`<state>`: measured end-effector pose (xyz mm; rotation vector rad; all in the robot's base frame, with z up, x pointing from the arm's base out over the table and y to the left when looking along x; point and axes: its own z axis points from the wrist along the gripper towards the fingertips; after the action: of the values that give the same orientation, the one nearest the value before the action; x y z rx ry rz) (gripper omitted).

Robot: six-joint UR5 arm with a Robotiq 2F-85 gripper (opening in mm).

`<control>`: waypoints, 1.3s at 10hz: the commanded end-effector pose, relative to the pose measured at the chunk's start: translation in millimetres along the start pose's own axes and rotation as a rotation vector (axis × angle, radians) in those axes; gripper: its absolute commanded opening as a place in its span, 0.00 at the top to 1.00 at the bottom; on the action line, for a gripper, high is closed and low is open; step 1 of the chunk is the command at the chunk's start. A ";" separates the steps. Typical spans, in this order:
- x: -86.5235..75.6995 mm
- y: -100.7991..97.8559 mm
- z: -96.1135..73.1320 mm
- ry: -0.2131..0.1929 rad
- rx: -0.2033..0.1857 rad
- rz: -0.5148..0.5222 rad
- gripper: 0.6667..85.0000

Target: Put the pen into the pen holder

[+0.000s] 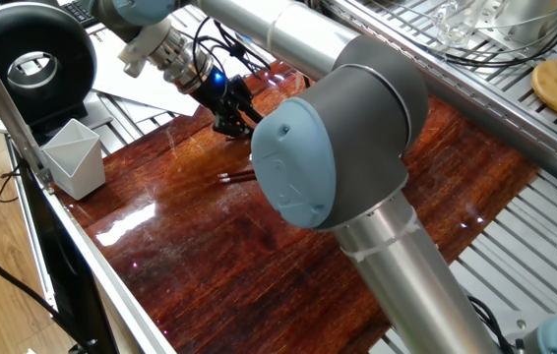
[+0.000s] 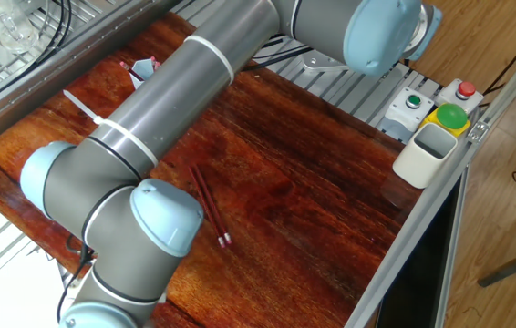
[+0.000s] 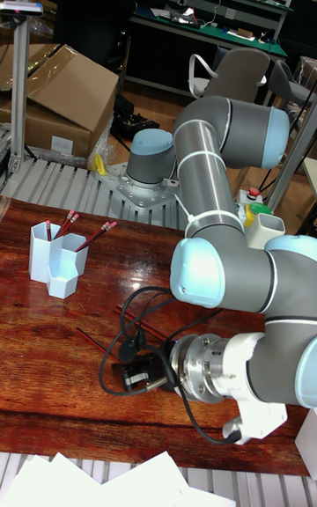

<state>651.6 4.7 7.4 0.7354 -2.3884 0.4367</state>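
Two dark red pens (image 2: 208,205) lie side by side on the wooden table (image 2: 313,210), also seen as pens (image 1: 237,177) just in front of the arm's big elbow joint and pens (image 3: 92,339) near the black gripper (image 3: 132,373). The gripper (image 1: 231,124) hovers a little behind them, fingers apart, holding nothing. The light blue pen holder (image 3: 52,259) stands at the table's far left with several red pens upright in it. In the other fixed view the arm hides the gripper and only an edge of the pen holder (image 2: 139,69) shows.
A pale white angular cup (image 1: 73,157) stands at the table's edge, and a different cup (image 2: 427,150) beside a button box (image 2: 440,107). White paper sheets (image 3: 132,482) lie along one side. The arm's large elbow (image 1: 303,162) hangs over the middle.
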 end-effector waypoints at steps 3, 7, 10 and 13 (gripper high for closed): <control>-5.0 11.7 4.5 -0.011 -0.024 0.005 0.55; -12.6 16.4 0.4 -0.036 -0.004 0.044 0.87; -3.4 10.9 -18.3 -0.037 0.042 0.051 1.00; 34.6 -16.8 -54.2 -0.037 0.046 -0.024 1.00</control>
<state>658.1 13.3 35.0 0.7437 -2.4270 0.4899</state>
